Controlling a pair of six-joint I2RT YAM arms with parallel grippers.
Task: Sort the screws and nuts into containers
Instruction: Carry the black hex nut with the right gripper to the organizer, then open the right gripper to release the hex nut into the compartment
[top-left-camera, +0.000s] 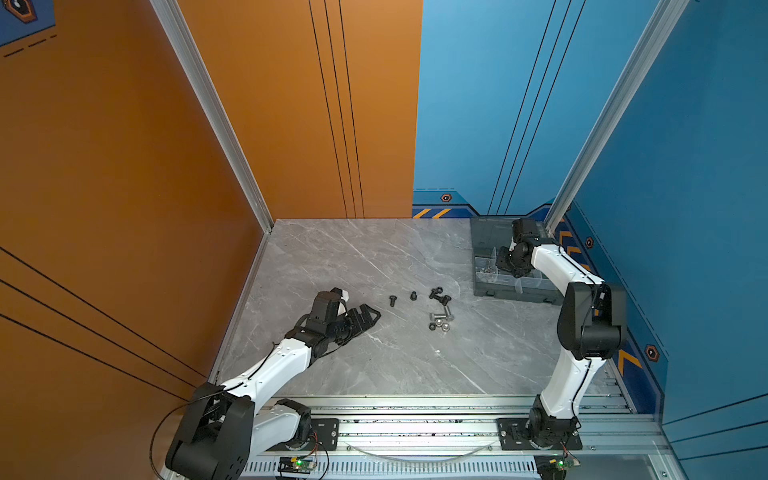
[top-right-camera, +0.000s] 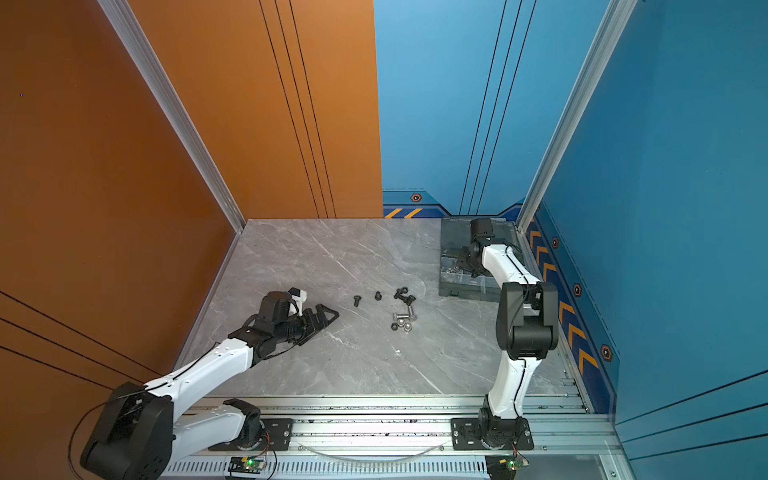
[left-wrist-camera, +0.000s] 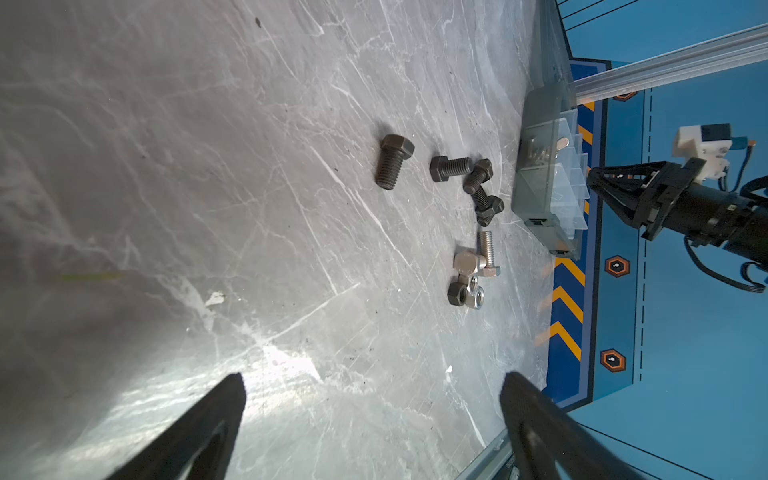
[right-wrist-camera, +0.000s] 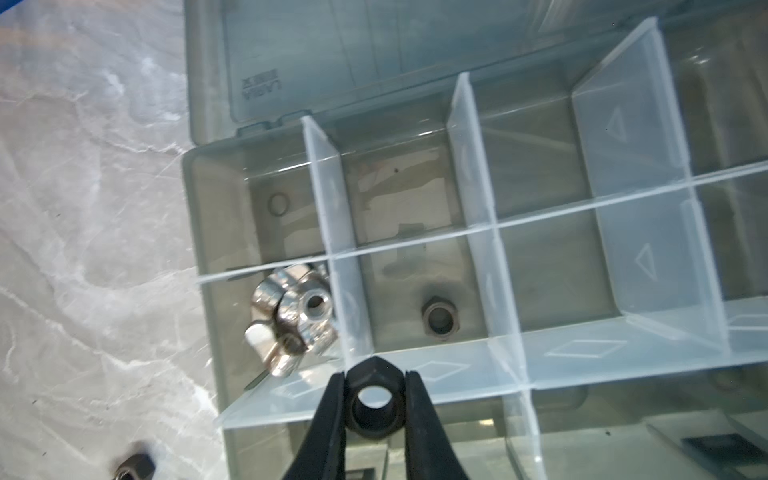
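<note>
My right gripper (right-wrist-camera: 375, 380) pinches a black nut (right-wrist-camera: 376, 426) over the grey box (right-wrist-camera: 208, 232), above the divider (right-wrist-camera: 582, 345) edging the cell (right-wrist-camera: 399, 291) where a matching nut (right-wrist-camera: 438, 320) lies. Next, I judge: ease over that cell and let go, minding the wing nuts (right-wrist-camera: 291, 316) next door. My left gripper (left-wrist-camera: 374, 378) is spread wide near loose bolts (left-wrist-camera: 390, 162) on the table (left-wrist-camera: 208, 166)

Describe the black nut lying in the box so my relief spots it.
Find the grey organiser box in the far right corner of the table. Beside its compartment of silver wing nuts, one dark hex nut lies flat and alone; the right gripper holds the other nut.
</note>
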